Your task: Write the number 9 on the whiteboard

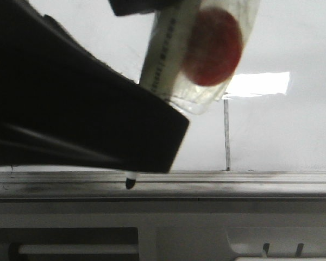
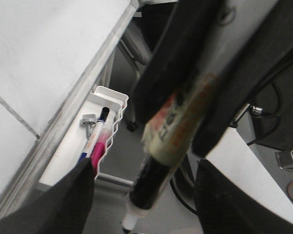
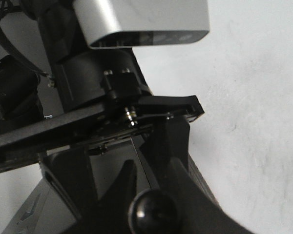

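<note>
- Closest to the left wrist lens: left gripper (image 2: 173, 131), matte black fingers (image 2: 161, 83) clamped on both sides of a marker (image 2: 151, 185).
- Marker barrel round, glossy black low down, wrapped higher up in a pale label with orange and red print, too blurred to read; narrow white collar and nib at the end.
- Front view: same marker (image 1: 165, 49) slanting down toward 7 o'clock, a row of small dark print along its white barrel, not legible; black nib (image 1: 130, 184) level with the rail (image 1: 233, 182), whether touching it not clear.
- Clear plastic piece with a dull red disc (image 1: 212, 46) just at 3 o'clock of the barrel.
- Whiteboard (image 1: 293, 125) glossy, faintly smudged, with a bright rectangular glare patch (image 1: 258, 84).
- At 3 o'clock of the gripper: a thin, straight, dark vertical line visible, running down to the rail; top end meeting the clear piece.
- Rail grey, brushed metal, streaked with dark marks.
- Below the board edge, a white wire-sided tray (image 2: 118, 97) holding a pink pen (image 2: 98, 146) and a black-capped pen (image 2: 103, 114).
- Right wrist view: silver box-shaped housing (image 3: 141, 22) and black linkages over mottled white board; right gripper open or closed: cannot tell.
</note>
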Robot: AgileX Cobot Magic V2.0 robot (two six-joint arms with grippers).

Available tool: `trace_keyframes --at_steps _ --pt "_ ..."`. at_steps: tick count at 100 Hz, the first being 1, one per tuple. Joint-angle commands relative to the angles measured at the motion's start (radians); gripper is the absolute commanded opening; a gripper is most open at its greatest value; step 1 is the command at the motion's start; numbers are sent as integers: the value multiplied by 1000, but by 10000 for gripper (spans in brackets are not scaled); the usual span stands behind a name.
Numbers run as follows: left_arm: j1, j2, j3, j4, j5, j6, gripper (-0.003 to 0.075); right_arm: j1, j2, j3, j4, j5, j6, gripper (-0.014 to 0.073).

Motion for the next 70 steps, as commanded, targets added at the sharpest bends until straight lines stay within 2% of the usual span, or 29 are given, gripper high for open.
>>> trace_keyframes --at_steps 1,13,23,30,46,70 --pt "4 3 -38 -62 64 6 401 3 2 -38 0 -83 -9 -74" --pt "4 20 -40 -101 57 6 379 5 8 -38 9 -87 -9 -74" --pt "4 20 -40 -146 47 6 307 5 8 -38 16 -78 -9 -74" --pt "4 20 -40 -164 44 6 227 5 8 -38 18 -71 -9 -74" --pt "4 20 -40 -159 39 6 -22 5 8 -38 26 -60 -9 -74" --pt "4 17 -40 -113 40 -3 -18 5 8 -38 28 -49 -9 -74"
